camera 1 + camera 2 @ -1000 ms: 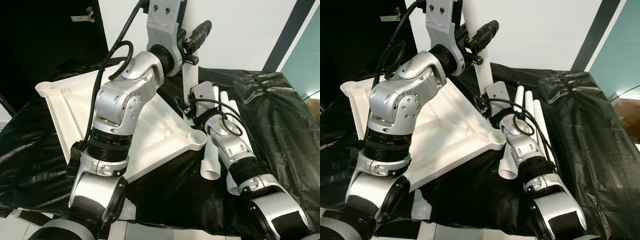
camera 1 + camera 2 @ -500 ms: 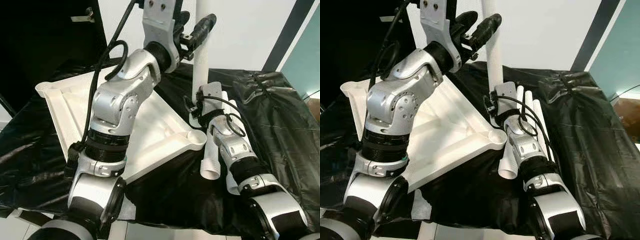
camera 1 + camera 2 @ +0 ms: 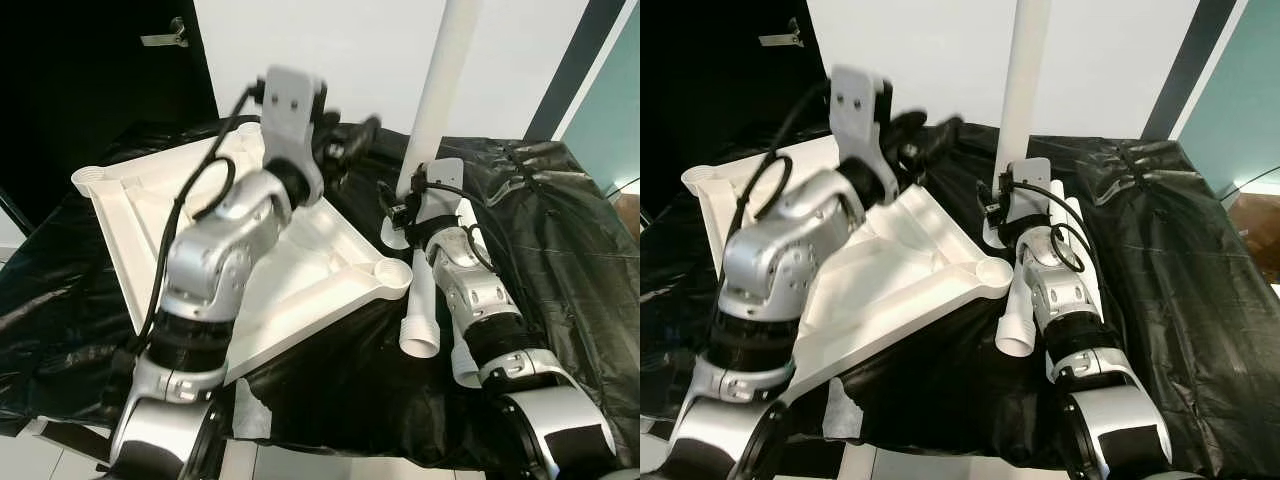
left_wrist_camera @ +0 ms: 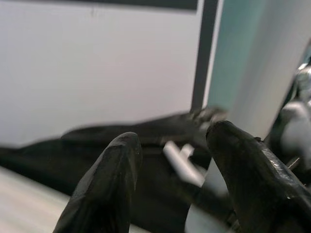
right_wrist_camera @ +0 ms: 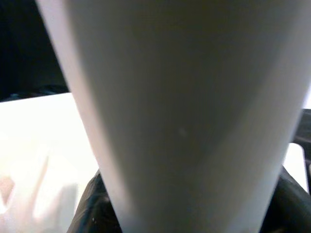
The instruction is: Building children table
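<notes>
Table top (image 3: 300,255), the white square one, lay upside down on the black plastic sheet (image 3: 560,230) over the tabletop, ribs up, with a round leg socket at each corner. Near-right socket (image 3: 393,272) was empty, far-left socket (image 3: 88,178) was empty too; the near-left corner was hidden behind the left arm.

Right tool (image 3: 412,205) was clamped around the lower part of a white leg (image 3: 440,90), which stood nearly upright and ran out of the top of the picture. Its foot sat just to the far right of the near-right socket, not in it as far as I could tell. In the right wrist view the leg (image 5: 180,111) sat between the black fingers (image 5: 92,213).

Left tool (image 3: 345,145) hovered over the far side of the table top, motion-blurred. In the left wrist view its fingers (image 4: 107,184) were apart with nothing between them.

Spare legs (image 3: 425,315) lay in a bundle on the sheet beside the right forearm, open ends toward the near edge.

Judgement: early stage. No leg looked seated. Remaining: get this leg into a socket, then the others, then flip it upright.
</notes>
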`<state>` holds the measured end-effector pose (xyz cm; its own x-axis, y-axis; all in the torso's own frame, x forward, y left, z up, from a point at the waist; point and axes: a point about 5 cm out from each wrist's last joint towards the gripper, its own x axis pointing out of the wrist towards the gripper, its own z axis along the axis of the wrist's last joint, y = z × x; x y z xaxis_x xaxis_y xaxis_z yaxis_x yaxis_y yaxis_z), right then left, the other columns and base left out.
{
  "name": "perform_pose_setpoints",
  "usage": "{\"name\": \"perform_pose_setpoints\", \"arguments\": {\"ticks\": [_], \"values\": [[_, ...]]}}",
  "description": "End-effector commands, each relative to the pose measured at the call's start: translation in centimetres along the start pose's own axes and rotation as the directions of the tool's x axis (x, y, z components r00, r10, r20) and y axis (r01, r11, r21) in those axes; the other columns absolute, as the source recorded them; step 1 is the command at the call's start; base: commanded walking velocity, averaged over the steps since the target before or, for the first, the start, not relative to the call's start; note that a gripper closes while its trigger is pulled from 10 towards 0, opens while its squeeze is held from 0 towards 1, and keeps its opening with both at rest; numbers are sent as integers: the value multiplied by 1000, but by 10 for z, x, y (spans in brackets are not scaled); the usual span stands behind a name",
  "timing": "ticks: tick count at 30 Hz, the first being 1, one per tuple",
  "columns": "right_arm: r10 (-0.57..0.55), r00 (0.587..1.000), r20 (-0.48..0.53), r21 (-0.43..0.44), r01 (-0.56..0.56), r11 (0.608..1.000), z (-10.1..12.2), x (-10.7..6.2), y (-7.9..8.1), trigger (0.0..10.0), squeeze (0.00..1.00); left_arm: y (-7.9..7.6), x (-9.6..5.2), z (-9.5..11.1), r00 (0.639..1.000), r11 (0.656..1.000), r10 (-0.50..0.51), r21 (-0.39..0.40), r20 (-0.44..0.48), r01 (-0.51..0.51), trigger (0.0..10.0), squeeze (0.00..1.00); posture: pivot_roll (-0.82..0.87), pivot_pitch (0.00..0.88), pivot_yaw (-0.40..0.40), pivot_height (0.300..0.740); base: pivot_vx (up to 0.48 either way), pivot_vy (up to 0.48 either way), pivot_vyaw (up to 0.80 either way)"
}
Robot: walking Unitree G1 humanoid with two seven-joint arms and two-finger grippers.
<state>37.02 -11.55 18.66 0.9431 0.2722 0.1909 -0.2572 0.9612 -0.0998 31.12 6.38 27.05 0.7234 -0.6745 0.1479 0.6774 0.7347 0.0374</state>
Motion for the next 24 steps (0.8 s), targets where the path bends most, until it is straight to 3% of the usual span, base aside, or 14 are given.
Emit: {"name": "perform_pose_setpoints", "arguments": {"ticks": [1,12,19,24], "values": [[13,1000,3,3,-13,1000,-2,-3,4,10000,0,-8,-4,-6,991,991,-130,23,-14,130,10000,0,25,0,-14,740,0,0,0],[-4,1000,17,14,3,1000,-9,-25,4,10000,0,-5,-31,-49,989,991,-77,99,-123,89,10000,0,27,0,-20,740,0,0,0],[-12,1000,-18,62,13,998,-16,-37,2,10000,0,-14,-46,-65,972,975,-144,143,-186,171,10000,0,23,0,-23,740,0,0,0],[24,997,-67,85,-18,996,-31,-47,9,10000,0,-19,-53,-74,957,967,-175,143,-230,211,10000,0,21,0,-17,740,0,0,0]]}}
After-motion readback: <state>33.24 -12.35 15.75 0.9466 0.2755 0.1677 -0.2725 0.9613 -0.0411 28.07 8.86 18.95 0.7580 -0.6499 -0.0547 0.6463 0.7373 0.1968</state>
